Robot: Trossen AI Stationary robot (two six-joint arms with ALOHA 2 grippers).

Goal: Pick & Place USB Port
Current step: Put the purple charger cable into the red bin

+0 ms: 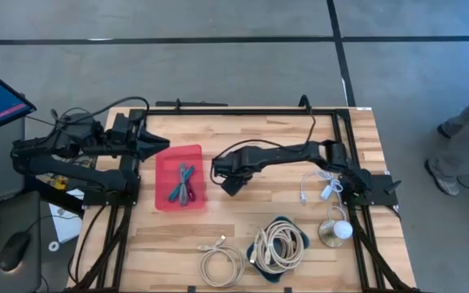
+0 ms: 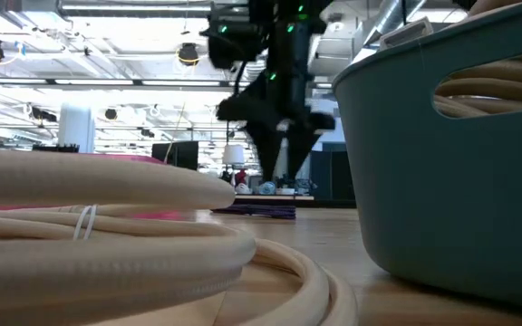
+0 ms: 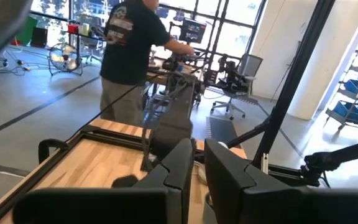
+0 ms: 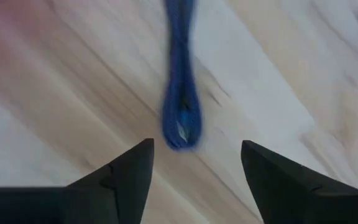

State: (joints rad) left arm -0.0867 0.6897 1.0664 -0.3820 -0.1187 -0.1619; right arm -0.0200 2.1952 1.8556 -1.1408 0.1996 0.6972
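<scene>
Hovering right gripper (image 4: 194, 168) — blurred blue cable (image 4: 180, 93) between fingers.

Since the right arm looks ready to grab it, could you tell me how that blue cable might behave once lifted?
The blue cable is thin and folded into a loop, so it will probably droop limply. It looks light, and it could slide on the smooth wooden table when nudged.

Two arms (image 1: 80, 155) (image 1: 291, 155); one red tray (image 1: 179, 155); one teal basket (image 1: 281, 221).
</scene>
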